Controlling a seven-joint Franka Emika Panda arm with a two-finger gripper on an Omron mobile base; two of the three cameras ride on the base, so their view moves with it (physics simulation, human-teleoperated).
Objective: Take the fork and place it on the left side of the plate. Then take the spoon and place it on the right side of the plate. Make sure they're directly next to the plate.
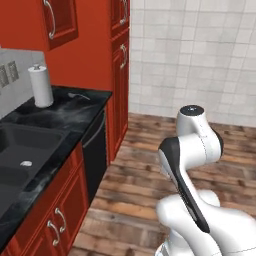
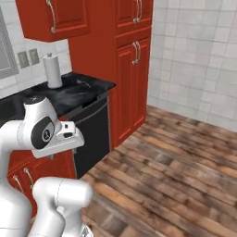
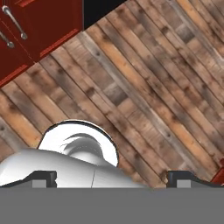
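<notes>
Grey spoon (image 1: 79,95) lies far left on the black counter (image 1: 60,120), handle running left-right; your gripper (image 3: 112,178), fingers spread wide and empty, points down at the wood floor (image 3: 144,87), well apart from it.

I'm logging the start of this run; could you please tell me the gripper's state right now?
Gripper: open and empty, its dark fingers wide apart above the wooden plank floor.

Wood plank floor (image 3: 144,87), red cabinet doors (image 3: 35,30)
</notes>
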